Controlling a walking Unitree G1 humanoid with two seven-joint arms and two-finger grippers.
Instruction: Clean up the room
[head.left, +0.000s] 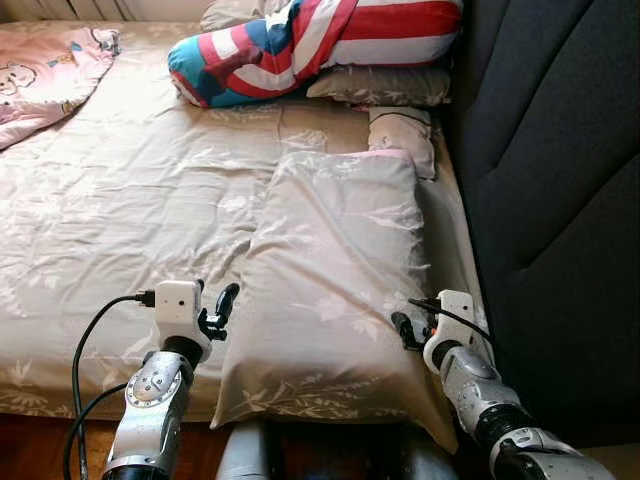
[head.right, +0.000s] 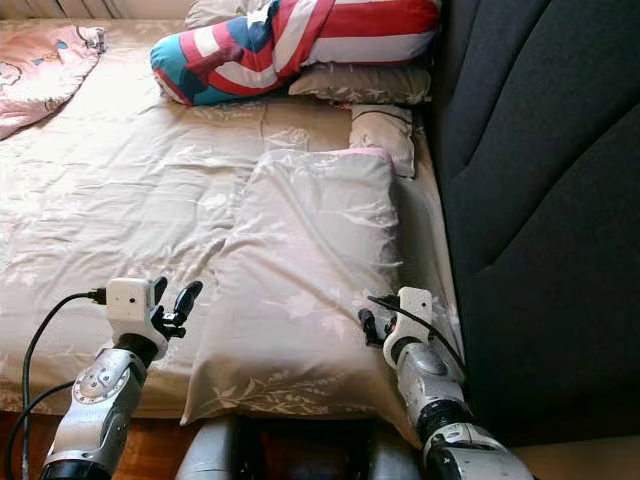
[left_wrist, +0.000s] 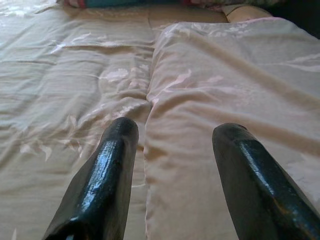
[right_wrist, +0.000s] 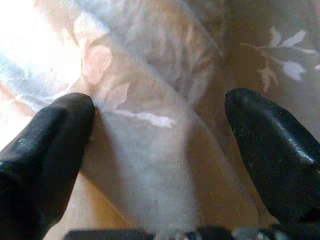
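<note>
- Bed (head.left: 130, 210): covered with a beige floral sheet, rumpled across the middle.
- Pillow (head.left: 335, 280): large, beige, floral case. It lies lengthwise on the bed, its near end at the mattress edge at 6 o'clock, its far end pointing to 12 o'clock.
- Left gripper (head.left: 218, 312): at the pillow's near corner, on its 9 o'clock side. Fingers spread wide, holding nothing. In the left wrist view the fingers (left_wrist: 105, 175) straddle the pillow's long edge, one over the sheet, one over the pillow.
- Right gripper (head.left: 408, 330): at the pillow's 3 o'clock edge, near the near end. Fingers parted; the right wrist view shows pillow fabric between the fingertips (right_wrist: 55, 135). Whether either tip presses the fabric I cannot tell.
- Small cushion (head.left: 402, 135): beige, just beyond the pillow's far end at 1 o'clock.
- Striped pillow (head.left: 310, 45): red, white and blue, at the head of the bed at 12 o'clock, resting on another beige pillow (head.left: 380, 88).
- Pink blanket (head.left: 45, 70): at 10 o'clock, well apart from the pillow.
- Headboard (head.left: 550, 200): dark, padded, along the bed's 3 o'clock side.
</note>
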